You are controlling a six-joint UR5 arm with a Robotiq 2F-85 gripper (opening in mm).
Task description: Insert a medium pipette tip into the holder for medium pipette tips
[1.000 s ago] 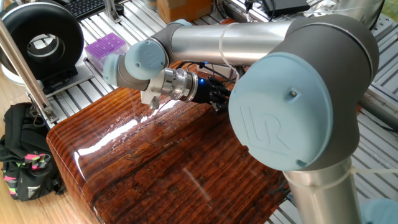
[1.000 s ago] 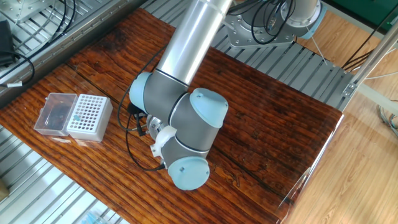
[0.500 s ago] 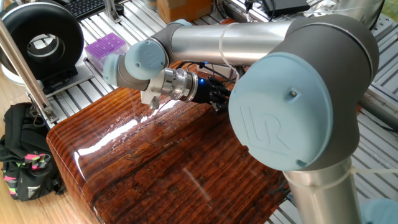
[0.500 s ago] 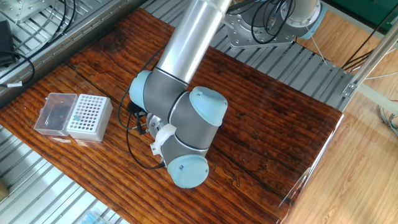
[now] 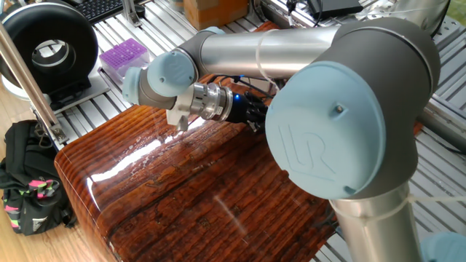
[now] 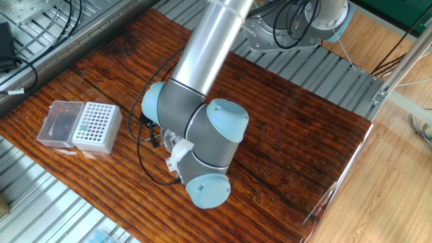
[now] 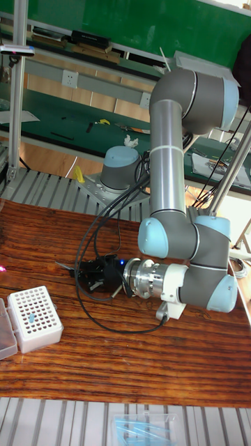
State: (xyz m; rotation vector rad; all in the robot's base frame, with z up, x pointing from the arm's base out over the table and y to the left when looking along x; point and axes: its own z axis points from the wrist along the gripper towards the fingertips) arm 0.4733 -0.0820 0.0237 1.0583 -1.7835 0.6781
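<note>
The holder for medium pipette tips [image 7: 33, 317] is a white box with a grid of holes at the table's left front, also visible as the holder [image 6: 94, 127]. One small blue piece stands in its grid. Its clear lid [image 6: 59, 123] lies open beside it. My gripper [image 7: 78, 268] hangs low over the wood, pointing left, up and to the right of the holder and well apart from it. It looks shut on a thin grey medium pipette tip [image 7: 63, 265] that sticks out to the left. In one fixed view the gripper [image 5: 251, 113] is mostly hidden behind the arm.
A purple tip rack [image 5: 124, 55] and a black round device [image 5: 51, 47] stand on the metal rails beyond the table. A black bag [image 5: 29, 182] lies past the table edge. The gripper's cable [image 7: 97, 306] loops over the wood near the holder.
The wrist and gripper have moved slightly down toward the table; the holder and lid have not moved.
</note>
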